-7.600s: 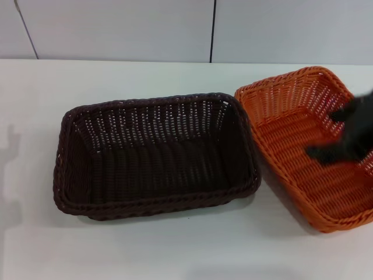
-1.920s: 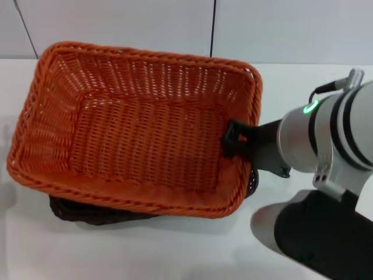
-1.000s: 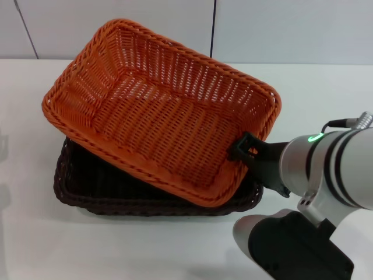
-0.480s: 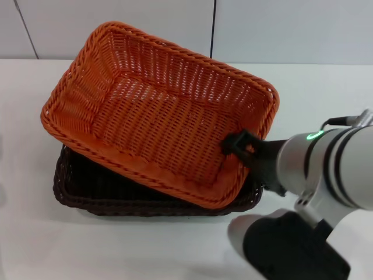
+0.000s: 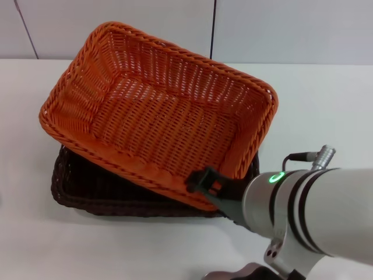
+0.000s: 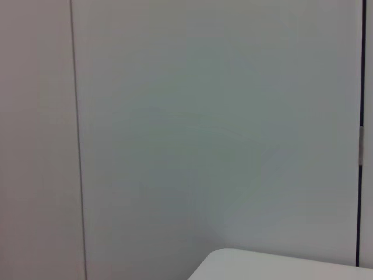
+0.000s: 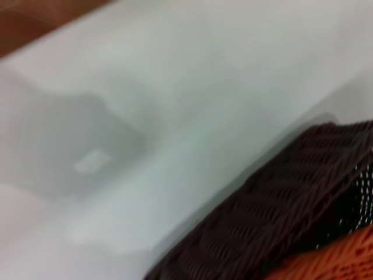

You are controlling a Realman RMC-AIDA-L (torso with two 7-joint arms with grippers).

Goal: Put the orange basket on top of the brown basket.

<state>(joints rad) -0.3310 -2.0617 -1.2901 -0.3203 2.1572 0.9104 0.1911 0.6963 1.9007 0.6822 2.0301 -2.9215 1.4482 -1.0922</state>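
Note:
The orange basket (image 5: 157,116) lies on top of the brown basket (image 5: 87,186), turned askew and tilted so its far left corner sticks out over the table. The brown basket shows only along its front, left and right rim. My right gripper (image 5: 201,182) is at the front rim of the orange basket, near its right corner, close to or touching the rim. The right wrist view shows the brown basket's wall (image 7: 280,216) with a bit of the orange basket (image 7: 332,262) above it. The left gripper is out of view.
The baskets sit on a white table (image 5: 326,99) with a panelled wall behind. My right arm (image 5: 309,216) fills the lower right of the head view. The left wrist view shows only the wall and a table corner (image 6: 280,265).
My right gripper has moved from the orange basket's right rim down to its front rim. The orange basket has moved from the right of the brown one to on top of it.

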